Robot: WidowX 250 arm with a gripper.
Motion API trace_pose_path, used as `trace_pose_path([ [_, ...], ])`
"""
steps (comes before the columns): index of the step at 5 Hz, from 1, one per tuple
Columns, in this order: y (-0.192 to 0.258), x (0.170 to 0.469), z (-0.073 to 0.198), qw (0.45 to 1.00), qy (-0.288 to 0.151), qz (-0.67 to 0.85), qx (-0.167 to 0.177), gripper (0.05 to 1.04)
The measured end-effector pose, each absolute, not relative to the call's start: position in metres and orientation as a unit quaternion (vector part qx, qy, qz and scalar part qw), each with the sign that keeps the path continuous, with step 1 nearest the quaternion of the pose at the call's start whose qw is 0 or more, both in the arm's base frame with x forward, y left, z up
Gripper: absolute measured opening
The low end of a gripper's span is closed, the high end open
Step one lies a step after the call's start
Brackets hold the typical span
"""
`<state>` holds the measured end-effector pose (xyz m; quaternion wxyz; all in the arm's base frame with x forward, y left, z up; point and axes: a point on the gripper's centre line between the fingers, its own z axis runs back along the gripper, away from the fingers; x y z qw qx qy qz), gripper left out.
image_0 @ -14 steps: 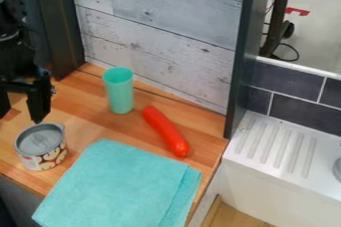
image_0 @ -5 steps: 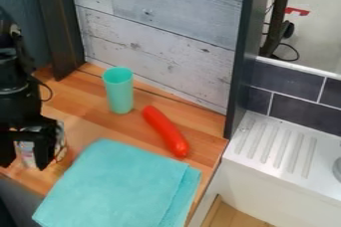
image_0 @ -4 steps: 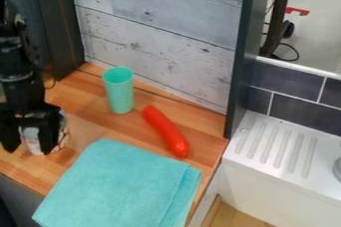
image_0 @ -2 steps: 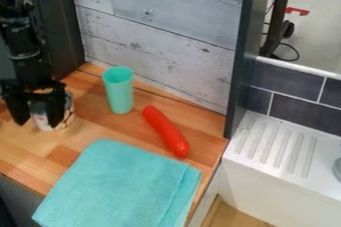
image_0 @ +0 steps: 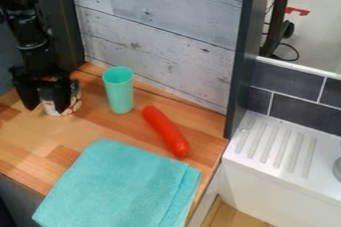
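- The end effector point(image_0: 47, 109) has its fingers parted about the patterned can point(image_0: 75, 102), one at its near left, the other overlapping its front; whether both press on it, I cannot tell.
- The can stands upright at the left of the wooden desk point(image_0: 100, 129), left of the green cup point(image_0: 120, 91) and apart from the red sausage-shaped thing point(image_0: 165, 131) and folded cloth point(image_0: 120, 183).
- It looks like thin metal or hard card: stiff, probably light, likely to slide or tip if pushed unevenly.
- The smooth, curved wall may slip under an off-centre pinch and could dent if squeezed hard.
- The best hold seems to be across opposite sides at mid-height, fingers level and centred.
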<state>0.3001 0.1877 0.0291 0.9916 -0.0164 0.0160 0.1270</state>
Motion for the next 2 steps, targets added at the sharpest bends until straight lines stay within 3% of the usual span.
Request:
trace_pose_path([
  [1, 0.191, 0.31, 0.031, 0.992, -0.021, 0.122, -0.007, 1.007],
  [2, 0.195, 0.307, 0.055, 0.985, -0.088, 0.146, 0.04, 1.007],
])
